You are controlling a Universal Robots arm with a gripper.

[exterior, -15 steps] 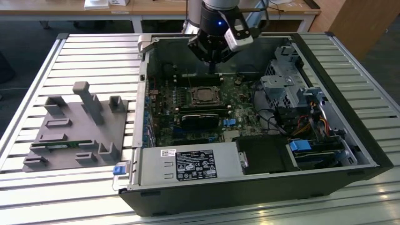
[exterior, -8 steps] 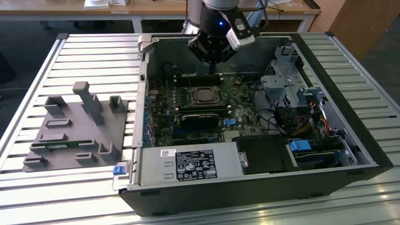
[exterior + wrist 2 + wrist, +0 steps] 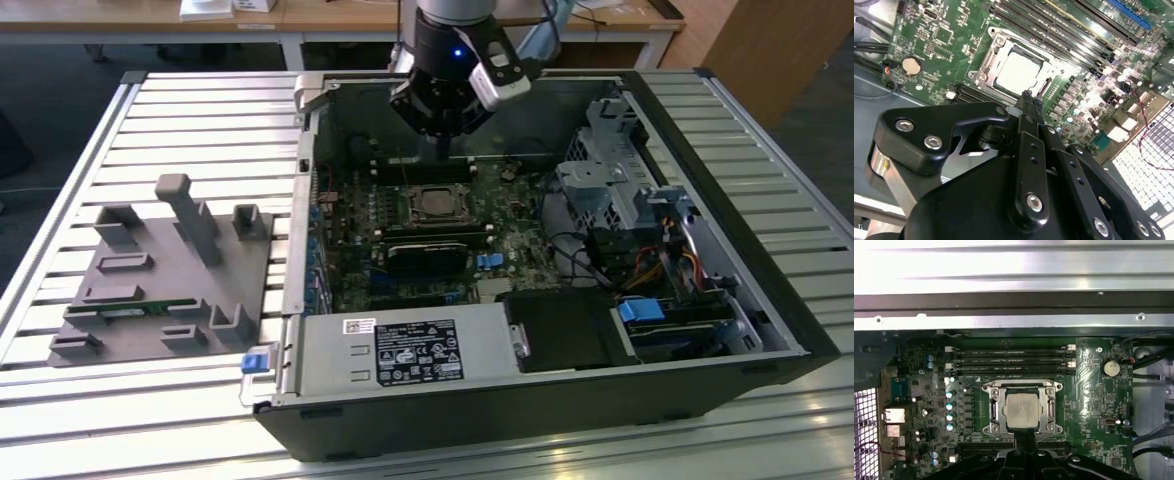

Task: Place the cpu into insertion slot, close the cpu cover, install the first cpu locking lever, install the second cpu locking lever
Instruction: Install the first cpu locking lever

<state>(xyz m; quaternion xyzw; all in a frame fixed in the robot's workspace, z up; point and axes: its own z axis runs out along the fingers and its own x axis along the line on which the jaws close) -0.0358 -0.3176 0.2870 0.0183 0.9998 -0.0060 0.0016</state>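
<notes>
A slatted silver metal table is carrying a black open-sided computer tower case, which is lying flat. Beside it, on the exterior view's left, a grey plastic fixture block with upright posts is resting on the slats. Inside the case a green motherboard is facing upward.

The black multi-link gripper is hanging low over the board, its fingers pressing together into one narrow tip with nothing visibly between them. In the first wrist view that tip is sitting right at the edge of the thin square silver metal cpu cover.

The cover is lying flat around the small square silvery-grey cpu, which is sitting in the dark-centred insertion slot, between long black memory slots.
</notes>
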